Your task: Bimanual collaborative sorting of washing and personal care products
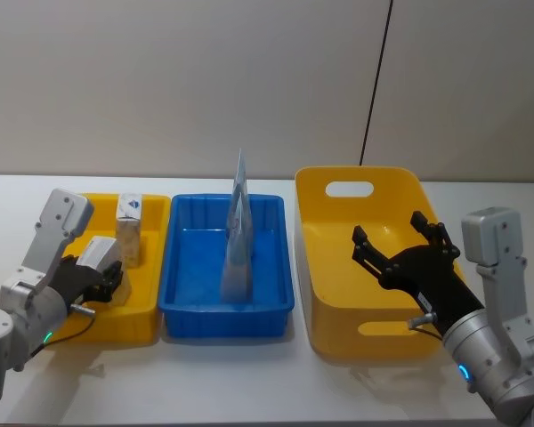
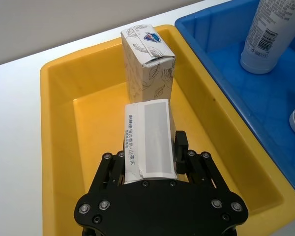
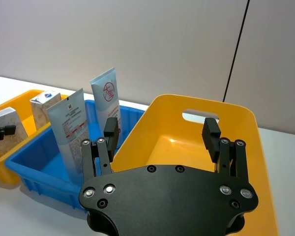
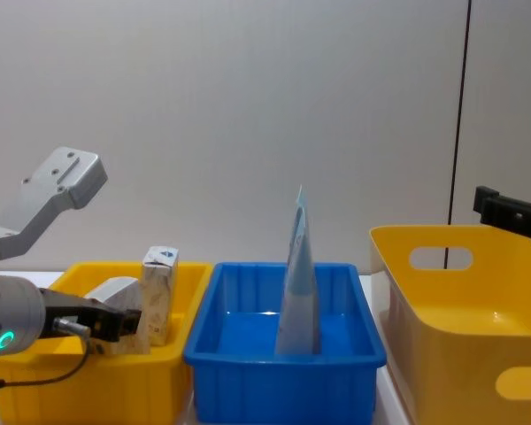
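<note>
My left gripper (image 2: 150, 158) is closing on a flat pale marbled box (image 2: 147, 135), which is still in the small yellow bin (image 1: 151, 271). In the head view the box (image 1: 95, 253) sits at the gripper (image 1: 102, 271) near the bin's front. A small speckled carton (image 1: 129, 229) with a blue-white top (image 2: 148, 44) stands upright behind it. Two pale-blue tubes (image 1: 238, 240) stand in the blue bin (image 1: 227, 313). My right gripper (image 1: 388, 228) hovers open over the large yellow bin (image 1: 313, 267), with nothing between its fingers (image 3: 110, 129).
The three bins stand side by side on a white table (image 1: 249, 382). A wall rises behind them, with a black cable (image 1: 378, 71) running down it. The large yellow bin (image 3: 236, 113) has cut-out handles and holds nothing visible.
</note>
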